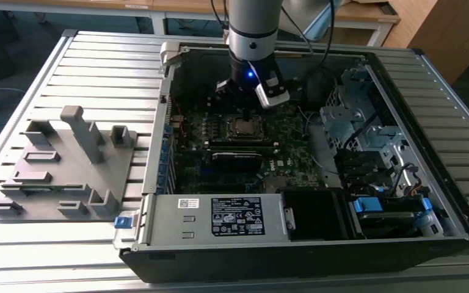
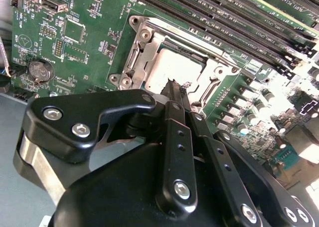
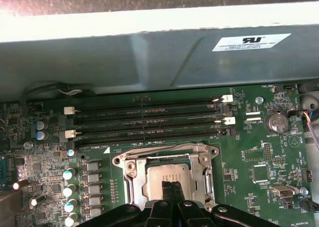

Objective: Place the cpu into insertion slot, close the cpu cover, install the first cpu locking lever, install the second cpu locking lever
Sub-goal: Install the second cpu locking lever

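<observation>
Reaching straight down into the open computer case [image 1: 430, 232], the arm [image 1: 253, 24] hangs near-vertical in the exterior view, its black gripper [image 1: 243, 113] poised directly above the socket area of the green motherboard [image 1: 292, 137]. In both wrist views the two slim black fingers [image 2: 175, 95] are drawn tightly together with no visible gap and nothing seen between them, their joined tips sitting just over the near edge of the cpu [image 3: 167, 176] — whether they actually touch its face cannot be told. The cpu, a flat square with a dull grey metal face, lies seated in the insertion slot [image 3: 130, 173], and the cpu cover [image 3: 202, 157], a thin silver frame with a cut-out middle and screw bosses at its corners, lies flat around it. Long black memory slots [image 3: 149, 119] with white end clips run parallel just beside one edge of the socket, while small cylindrical capacitors [image 3: 70, 189] stand in a row near another. A round coin battery [image 2: 39, 71] sits well apart — across the board. The pale metal case wall [image 3: 149, 52] rises close behind the memory slots, limiting room on that side. Outside the case, toward the exterior view's left, a grey moulded fixture [image 1: 63, 165] rests on the ribbed metal table [image 1: 96, 67].
</observation>
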